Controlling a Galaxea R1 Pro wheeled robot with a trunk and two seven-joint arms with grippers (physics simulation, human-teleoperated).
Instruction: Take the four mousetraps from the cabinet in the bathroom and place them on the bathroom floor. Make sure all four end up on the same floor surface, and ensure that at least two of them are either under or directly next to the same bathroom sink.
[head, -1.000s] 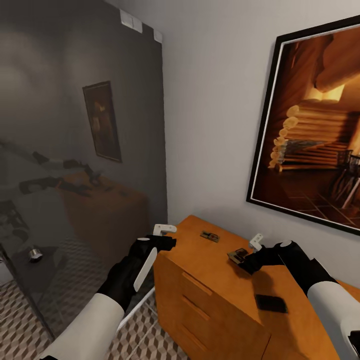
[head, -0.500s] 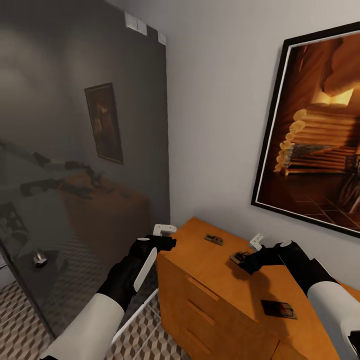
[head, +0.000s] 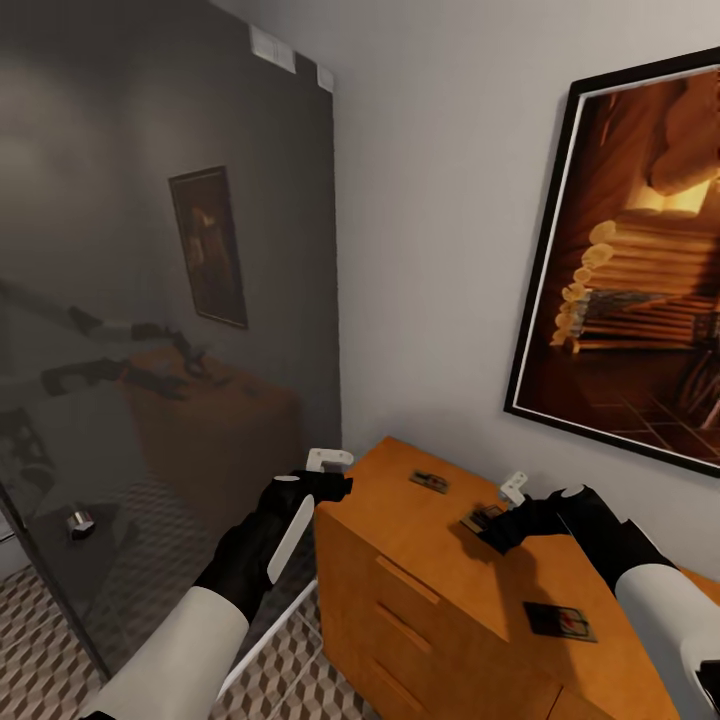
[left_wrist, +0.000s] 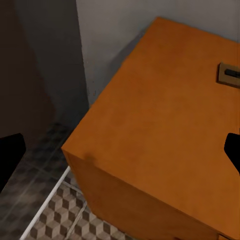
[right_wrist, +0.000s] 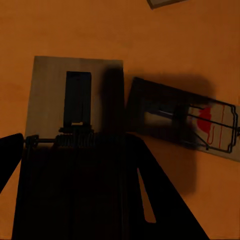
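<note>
Small flat brown mousetraps (head: 558, 621) atop cabinet (head: 420, 600)

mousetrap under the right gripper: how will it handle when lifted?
The mousetrap looks like a flat, thin slab, so probably stiff and light. Tilted up off the cabinet, it is already gripped between the fingers.

three mousetraps show on the flat top of the orange-brown cabinet (head: 420, 570) — one (head: 428, 482) near the back, one (head: 483, 519) mid-top, tilted off the surface, one (head: 559, 621) lying flat near the front edge, its red mark up. patterned floor (head: 40, 640) lies below.
</note>
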